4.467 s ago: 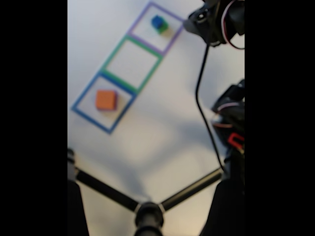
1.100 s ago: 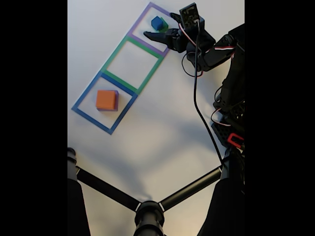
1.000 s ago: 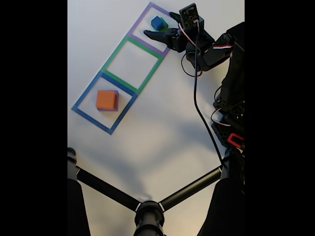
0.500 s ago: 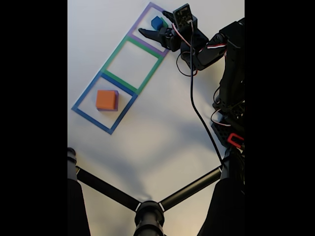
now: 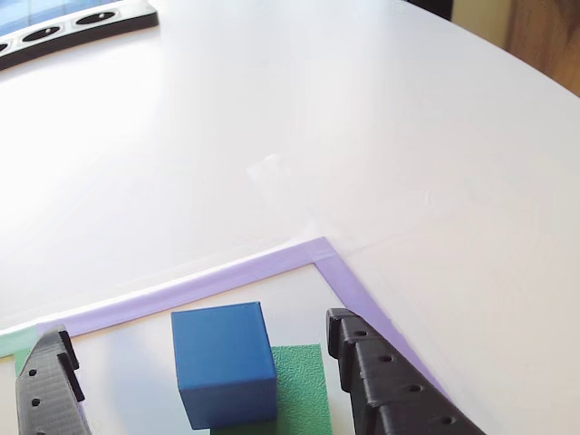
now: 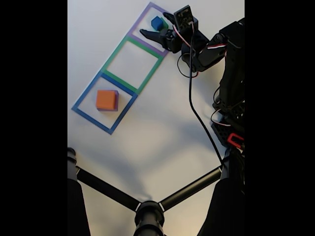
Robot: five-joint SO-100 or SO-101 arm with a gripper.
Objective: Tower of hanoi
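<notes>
- The gripper [image 6: 156, 23] hangs at the purple square [image 6: 147, 10], its jaws spread wide and holding nothing.
- The blue cube [image 5: 223, 362] sits on a green block [image 5: 304, 390] inside that purple outline, at the far end of the row in the fixed view.
- In the other view the cube lies between the two black fingers [image 5: 385, 385], with a gap on each side; neither finger touches it.
- The cube sits nearer the fingertips than the palm, so my reading is that the jaws need to go a little further forward and down before they close.
- The cube is roughly equal-sided, so no long axis matters; its faces look slightly turned against the fingers, which could twist it on closing.
- The green square [image 6: 112, 55] in the middle holds nothing; the orange block [image 6: 106, 100] rests in the blue square [image 6: 86, 92], well apart from the gripper.
- Likely step: take the cube off the green block.
- Risk: closing low could catch the green block too.
</notes>
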